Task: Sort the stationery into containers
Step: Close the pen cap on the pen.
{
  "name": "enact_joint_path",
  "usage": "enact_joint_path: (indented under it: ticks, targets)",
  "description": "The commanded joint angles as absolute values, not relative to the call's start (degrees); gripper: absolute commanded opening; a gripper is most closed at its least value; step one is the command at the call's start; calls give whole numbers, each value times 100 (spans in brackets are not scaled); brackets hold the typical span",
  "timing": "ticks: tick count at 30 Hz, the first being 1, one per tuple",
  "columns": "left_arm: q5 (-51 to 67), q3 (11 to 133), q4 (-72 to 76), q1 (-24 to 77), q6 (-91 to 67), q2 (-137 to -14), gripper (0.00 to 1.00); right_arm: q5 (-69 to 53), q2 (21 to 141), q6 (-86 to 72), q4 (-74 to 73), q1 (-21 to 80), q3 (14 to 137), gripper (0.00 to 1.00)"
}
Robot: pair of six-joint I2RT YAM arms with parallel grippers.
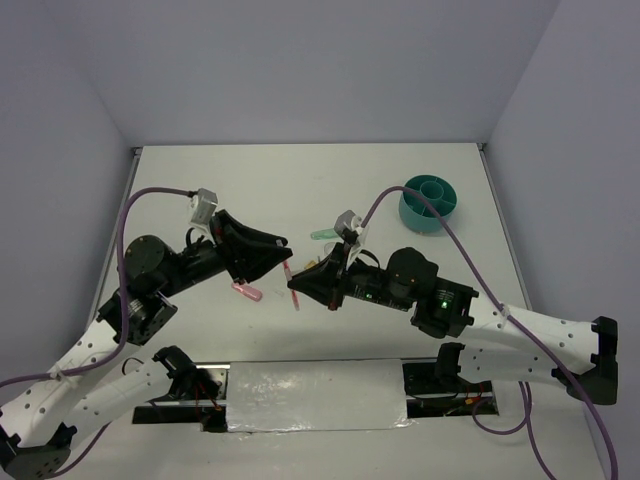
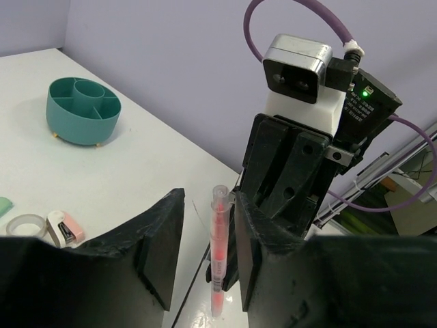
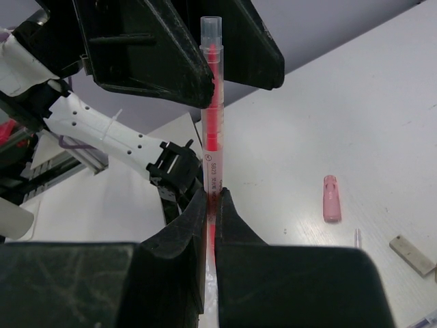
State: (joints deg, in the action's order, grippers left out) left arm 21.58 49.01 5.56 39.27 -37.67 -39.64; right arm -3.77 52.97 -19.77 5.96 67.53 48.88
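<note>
A thin pink pen (image 3: 212, 123) stands upright in the air, its lower part pinched by my right gripper (image 3: 212, 195), which is shut on it. My left gripper (image 2: 208, 222) is open around the same pen (image 2: 218, 253): the pen lies close against the right finger, with a clear gap to the left one. From above, both grippers meet at the pen (image 1: 290, 283) near the table's middle front. The teal organiser cup (image 1: 430, 203) stands at the far right. A pink capsule (image 1: 246, 292) lies on the table under the left gripper.
A mint-green piece (image 1: 324, 236) lies behind the right wrist. A white tape ring (image 2: 26, 224) and a small pink-and-white item (image 2: 66, 229) sit side by side. A grey-tan block (image 3: 412, 254) lies beyond the pink capsule (image 3: 331, 198). A foil strip (image 1: 310, 395) covers the front edge.
</note>
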Motion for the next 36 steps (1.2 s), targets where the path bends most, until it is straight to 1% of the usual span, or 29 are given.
enact_joint_path:
  ticks: [1,2,4,6,7,8,9,10,11,12,13,14,16,18,19,28,36]
  targets:
    - [2390,4860,984,3946,-3753,-3955,47,-325,5265,-1881,791,6785,5203,0]
    - [2408,4834,1002,3946,-3770,-3955,42,-334,5265,-1872,782,6794,5212,0]
    - [2443,4825,1028,3946,-3779,-3946,36,-325,5265,-1872,782,6803,5229,0]
    - [2452,4799,1046,3946,-3779,-3955,36,-325,5256,-1872,773,6794,5229,0]
    - [2443,4790,1046,3946,-3788,-3955,37,-343,5256,-1872,773,6794,5238,0]
    - [2443,4790,1046,3946,-3788,-3964,45,-343,5265,-1863,765,6794,5247,0]
    - [2461,4790,1055,3946,-3788,-3964,50,-334,5265,-1855,747,6803,5273,0]
    - [2496,4781,1072,3946,-3788,-3981,53,-351,5265,-1854,747,6794,5265,0]
    - [2505,4781,1072,3946,-3788,-3990,53,-343,5265,-1854,738,6794,5273,0]
    - [2522,4781,1090,3946,-3788,-3999,48,-343,5265,-1854,730,6794,5282,0]
    - [2540,4799,1090,3946,-3779,-3999,27,-343,5265,-1854,747,6803,5274,0]
    - [2523,4808,1064,3946,-3779,-4008,23,-343,5256,-1854,756,6803,5265,0]
    - [2540,4799,1090,3946,-3779,-3990,17,-343,5256,-1854,756,6803,5265,0]
    - [2505,4799,1064,3946,-3788,-4008,8,-343,5238,-1854,765,6794,5282,0]
    - [2540,4808,1072,3946,-3779,-4017,0,-343,5221,-1837,782,6794,5282,0]
    - [2795,4641,1274,3946,-3946,-4078,0,-299,5221,-1679,949,6794,5519,0]
    - [2865,4500,1459,3946,-4157,-4017,0,-852,5221,-1468,1230,6794,5467,0]
